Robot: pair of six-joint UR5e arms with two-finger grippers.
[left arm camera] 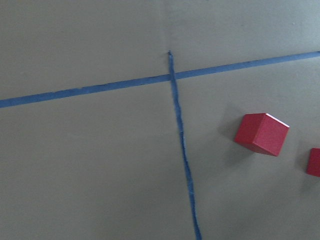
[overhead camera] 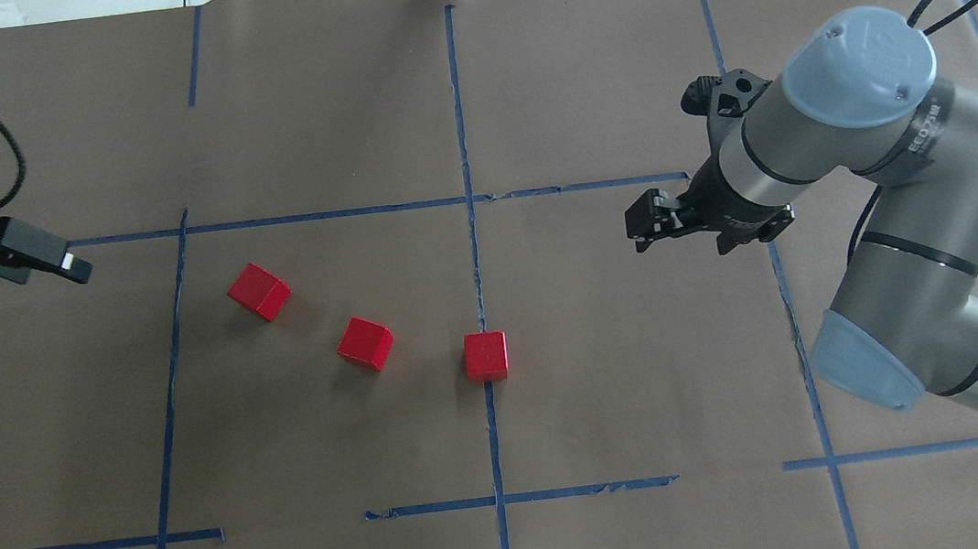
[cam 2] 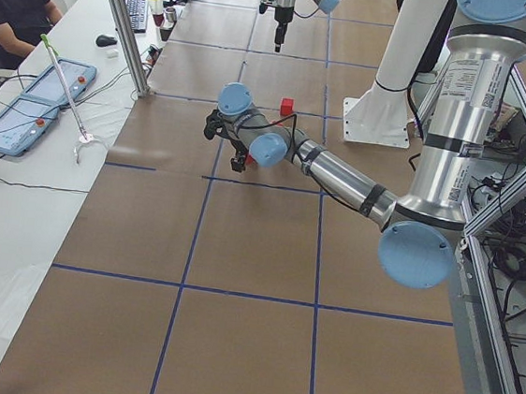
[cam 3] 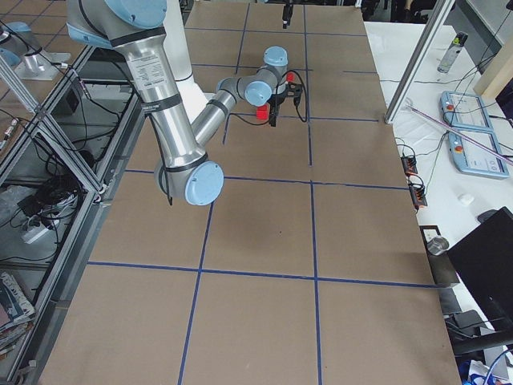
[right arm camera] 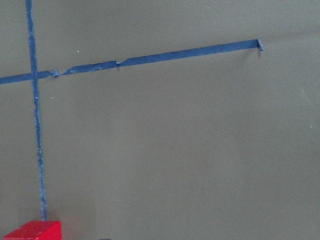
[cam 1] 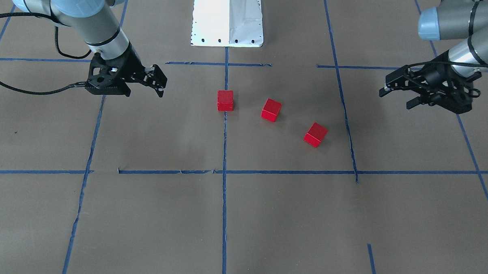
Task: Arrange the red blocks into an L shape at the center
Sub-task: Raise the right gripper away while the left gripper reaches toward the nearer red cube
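The brown paper surface point(overhead camera: 649, 385) fills your table, marked into a grid by blue tape lines point(overhead camera: 307, 217), with one vertical blue line point(overhead camera: 460, 130) running down the centre. Two arms reach in over it. The right arm point(overhead camera: 901, 172) is bent in from its side, and the left arm point(cam 1: 470, 39) comes in from the other. One white base plate point(cam 1: 228, 19) sits at the robot's edge of the table, on the centre line.

You have two grippers, both raised above the paper and well apart from the blocks. The left gripper point(cam 1: 395, 95) has its two fingers spread wide and holds nothing. The right gripper point(overhead camera: 642, 225) also appears parted, and it is empty too.

You have three red blocks, all alike: small bright-red cubes with plain matte faces. The first block point(overhead camera: 485, 356) sits squarely on the centre line. The second block point(overhead camera: 365, 343) lies near it on the robot's left, turned at an angle. The third block point(overhead camera: 258, 292) lies further left again, also turned.

The three make a loose diagonal row. None touches another, so no L shape has been formed.
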